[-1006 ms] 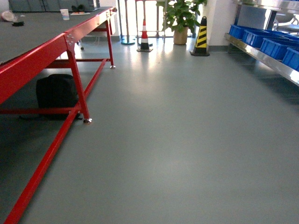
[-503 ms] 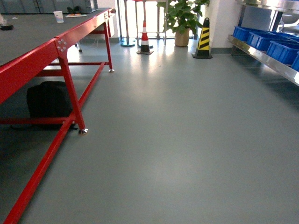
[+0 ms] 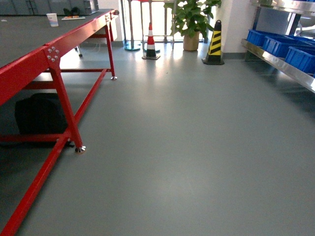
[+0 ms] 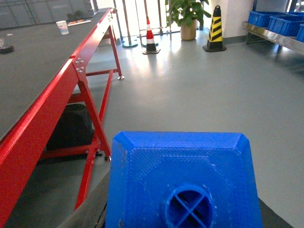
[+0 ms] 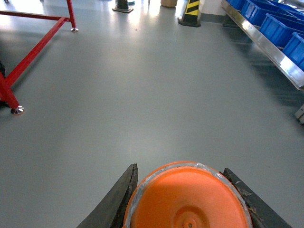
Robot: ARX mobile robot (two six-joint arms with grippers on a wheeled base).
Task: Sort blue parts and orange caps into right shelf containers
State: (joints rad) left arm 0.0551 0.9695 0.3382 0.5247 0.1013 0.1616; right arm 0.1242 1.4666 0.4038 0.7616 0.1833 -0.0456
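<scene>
Ahead, to the right of the red-framed table (image 3: 59, 46), three blue crates (image 3: 275, 43) sit in a row on the steel shelf (image 3: 280, 64); their contents cannot be seen. One blue part (image 4: 183, 180) fills the left wrist view, held in the left gripper. One orange cap (image 5: 187, 197) sits clamped between the right gripper's (image 5: 187, 199) two dark fingers (image 5: 118, 199). Two traffic cones stand beyond the table.
</scene>
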